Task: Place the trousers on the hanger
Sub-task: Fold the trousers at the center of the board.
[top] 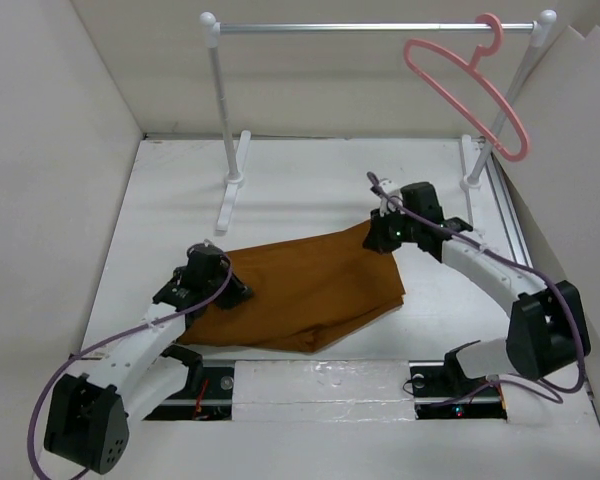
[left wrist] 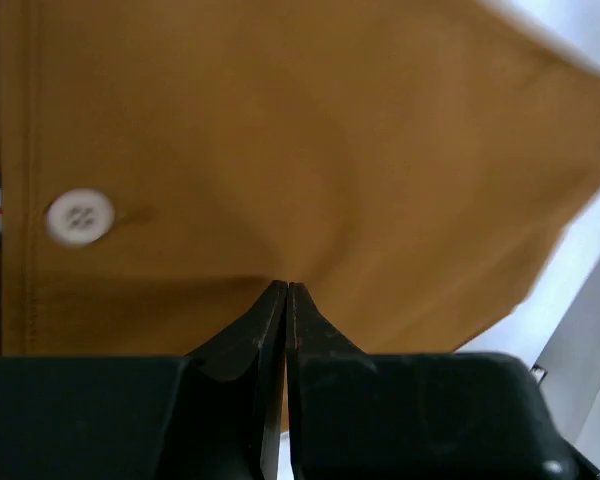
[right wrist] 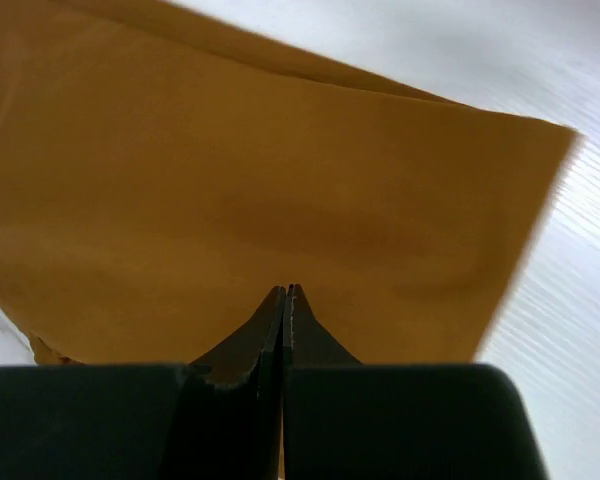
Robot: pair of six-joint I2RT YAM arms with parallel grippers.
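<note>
Your left gripper (left wrist: 286,292) and right gripper (right wrist: 283,294), jaws shut but empty above the rust-brown trousers (top: 300,290); pink hanger (top: 501,104) on the rail (top: 370,28).

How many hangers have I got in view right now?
1. The pink hanger hangs tilted by its hook near the right end of the clothes rail, at the back of the table. The trousers could hide another, but none shows.

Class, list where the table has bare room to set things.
Free: table between the left rail foot and right rail foot, behind the trousers; the strip along the left wall. Crowded: the middle, where left hand and right hand are empty above the trousers.
</note>
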